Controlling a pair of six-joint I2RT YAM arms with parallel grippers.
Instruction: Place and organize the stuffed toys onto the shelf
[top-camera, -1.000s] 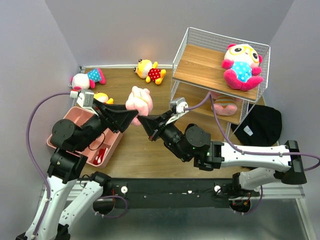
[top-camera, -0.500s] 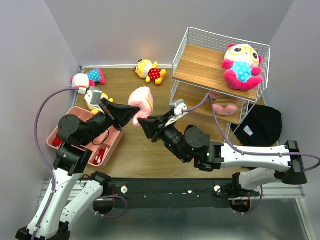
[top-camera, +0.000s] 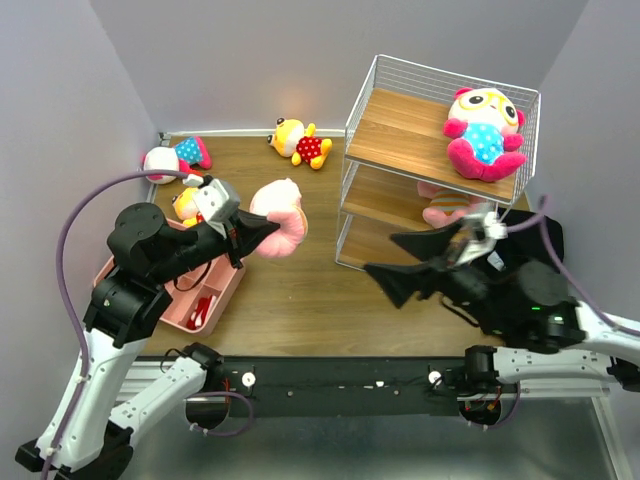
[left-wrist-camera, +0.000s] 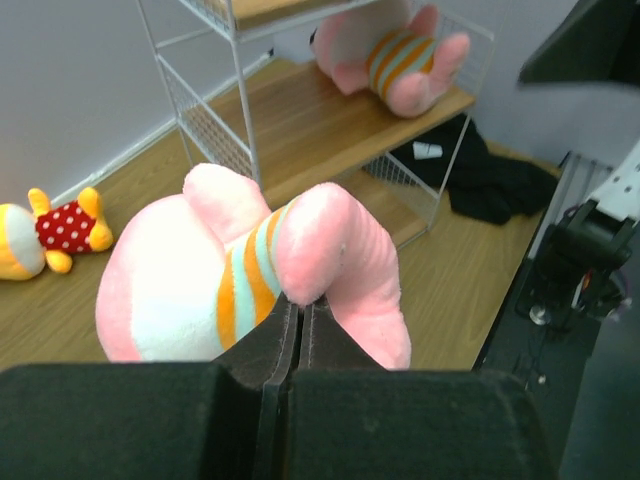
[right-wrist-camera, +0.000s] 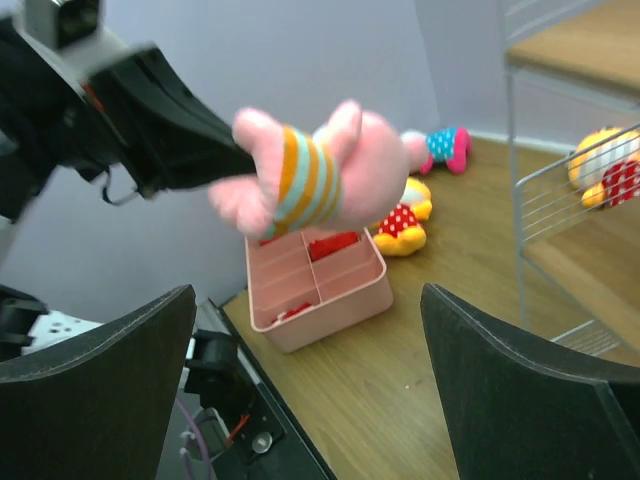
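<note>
A pink striped pig hangs above the table with my left gripper shut on one of its limbs. In the left wrist view the jaws pinch the pig tight. My right gripper stands open and empty in front of the shelf; its wrist view looks back at the pig. On the top board lies a white-faced toy. A second pig rests on the middle board. Loose on the table are a yellow toy, another white-faced toy and a half-hidden yellow toy.
A pink divided tray holding red pieces sits under my left arm at the table's left. A black cloth lies to the right of the shelf. Grey walls close in the table on three sides.
My left gripper shut on the pig while the right gripper let go of it, opened wide and drew back right, in front of the shelf. The pig now hangs from the left gripper alone.
</note>
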